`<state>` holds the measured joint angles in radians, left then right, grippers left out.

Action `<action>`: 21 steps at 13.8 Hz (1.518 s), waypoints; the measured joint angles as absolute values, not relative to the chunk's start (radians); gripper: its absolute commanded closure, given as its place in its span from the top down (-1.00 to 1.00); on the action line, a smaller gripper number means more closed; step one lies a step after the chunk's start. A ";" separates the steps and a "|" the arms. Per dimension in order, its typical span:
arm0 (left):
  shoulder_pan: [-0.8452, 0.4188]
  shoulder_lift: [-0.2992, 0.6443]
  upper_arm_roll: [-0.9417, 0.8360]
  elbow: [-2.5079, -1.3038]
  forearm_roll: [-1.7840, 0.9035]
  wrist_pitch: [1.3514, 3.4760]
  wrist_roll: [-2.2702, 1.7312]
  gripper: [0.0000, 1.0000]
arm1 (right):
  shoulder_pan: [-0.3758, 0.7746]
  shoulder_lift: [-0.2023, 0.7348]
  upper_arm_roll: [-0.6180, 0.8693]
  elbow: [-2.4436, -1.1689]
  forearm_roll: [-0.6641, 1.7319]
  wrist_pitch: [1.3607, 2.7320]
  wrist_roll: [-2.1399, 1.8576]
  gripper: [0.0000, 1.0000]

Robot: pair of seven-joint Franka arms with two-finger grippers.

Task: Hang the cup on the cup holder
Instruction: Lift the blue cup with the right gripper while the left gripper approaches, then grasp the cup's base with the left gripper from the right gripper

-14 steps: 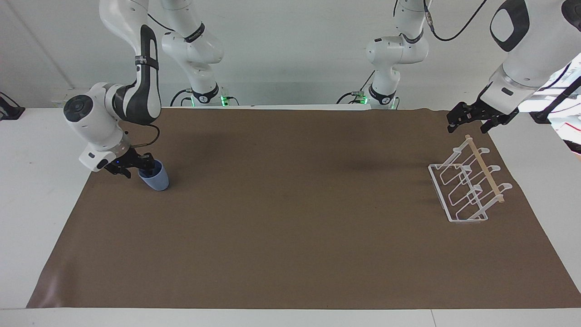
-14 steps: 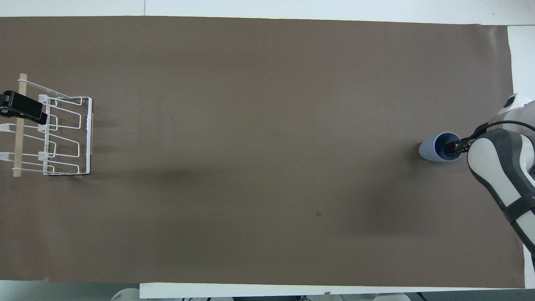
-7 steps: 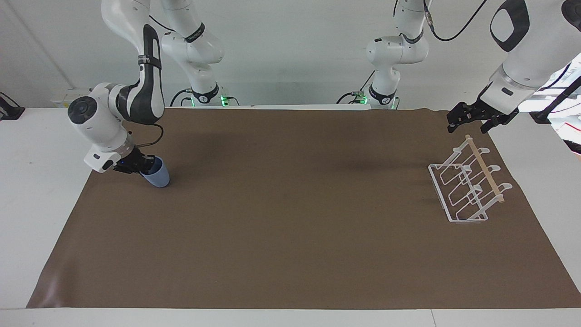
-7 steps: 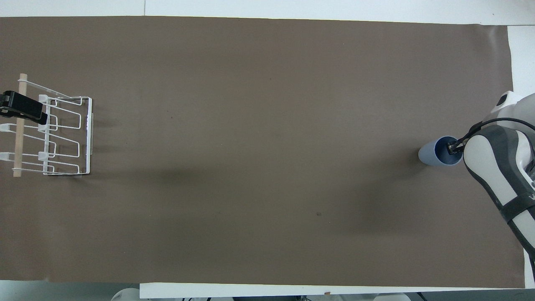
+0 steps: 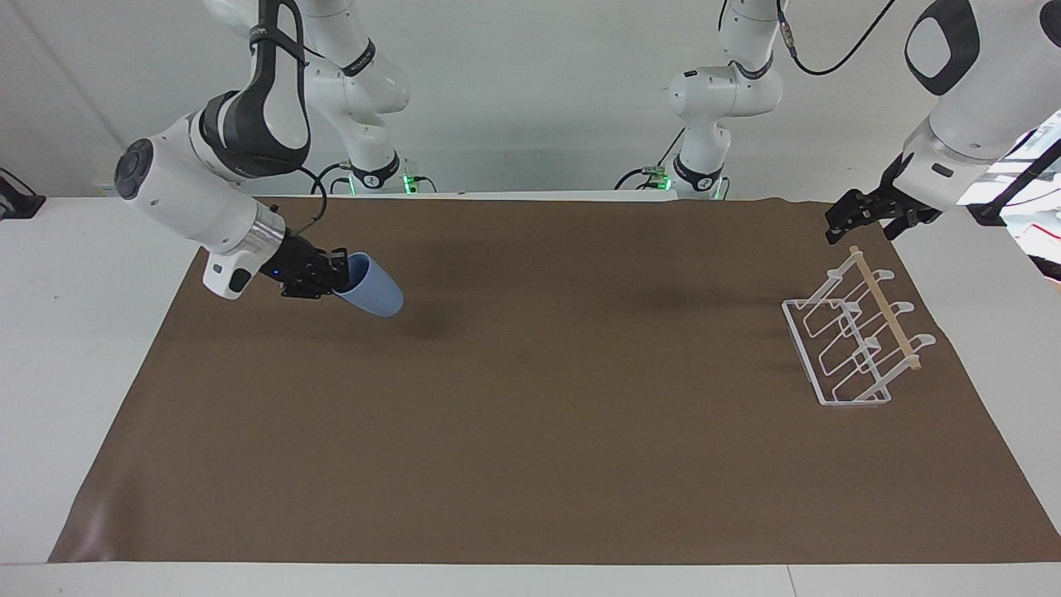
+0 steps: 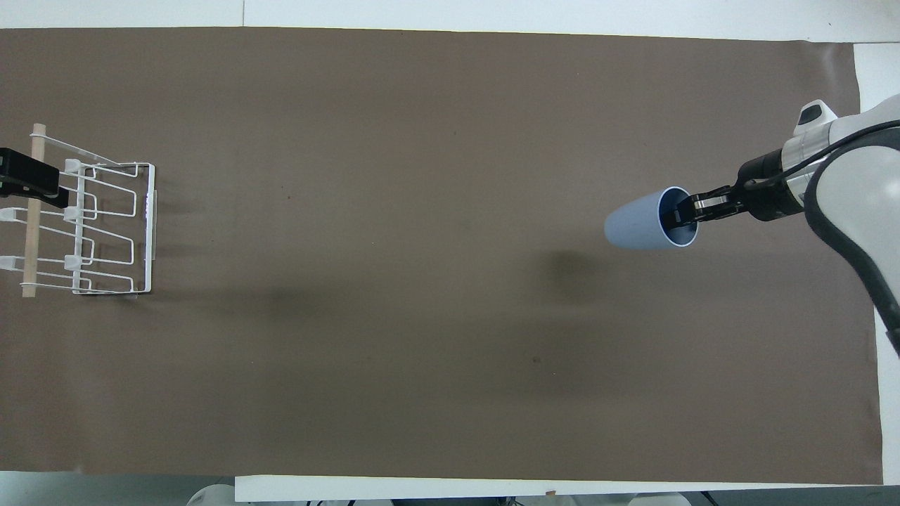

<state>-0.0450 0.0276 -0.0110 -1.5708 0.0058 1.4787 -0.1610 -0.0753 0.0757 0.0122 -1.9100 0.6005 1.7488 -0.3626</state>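
The light-blue cup [image 5: 373, 294] hangs in the air, tilted a little, with its base slanting toward the left arm's end of the table. My right gripper [image 5: 338, 274] is shut on its rim, one finger inside the mouth, over the mat near the right arm's end. In the overhead view the cup [image 6: 636, 226] and right gripper [image 6: 685, 212] show the same hold. The white wire cup holder [image 5: 885, 308] stands at the left arm's end, with nothing on its prongs. My left gripper [image 5: 862, 217] is open and waits over the end of its wooden rod [image 6: 31, 239].
A brown mat [image 5: 530, 431] covers most of the white table. The cup holder's base frame [image 6: 150, 232] sits near the mat's edge at the left arm's end. The cup's shadow lies on the mat below it.
My right gripper has lifted the cup off the mat, tilted it a little and carried it toward the table's middle. My left gripper has barely shifted.
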 measured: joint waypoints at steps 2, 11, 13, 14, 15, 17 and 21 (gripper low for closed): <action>-0.081 0.024 -0.020 -1.595 -0.003 1.520 -0.372 0.99 | -0.054 0.074 0.015 -1.936 0.788 1.738 -0.289 -1.00; -0.302 0.001 -0.031 -1.638 -0.248 1.752 -1.412 0.99 | 0.374 0.045 0.022 -2.046 1.285 2.182 -0.037 -1.00; -0.342 0.001 -0.032 -1.619 -0.353 1.752 -1.607 0.99 | 0.484 0.046 0.023 -2.051 1.363 2.313 -0.024 -0.99; -0.352 0.001 -0.032 -1.616 -0.399 1.752 -1.672 0.99 | 0.524 0.046 0.023 -2.053 1.400 2.360 -0.023 -1.00; -0.363 0.002 -0.032 -1.617 -0.428 1.750 -1.708 0.99 | 0.557 0.047 0.023 -2.054 1.433 2.399 -0.023 -1.00; -0.398 0.001 -0.033 -1.633 -0.442 1.748 -1.741 0.99 | 0.609 0.049 0.023 -2.056 1.465 2.460 -0.023 -0.99; -0.421 0.000 -0.033 -1.672 -0.443 1.750 -1.733 0.99 | 0.629 0.050 0.022 -2.056 1.469 2.474 -0.010 -0.98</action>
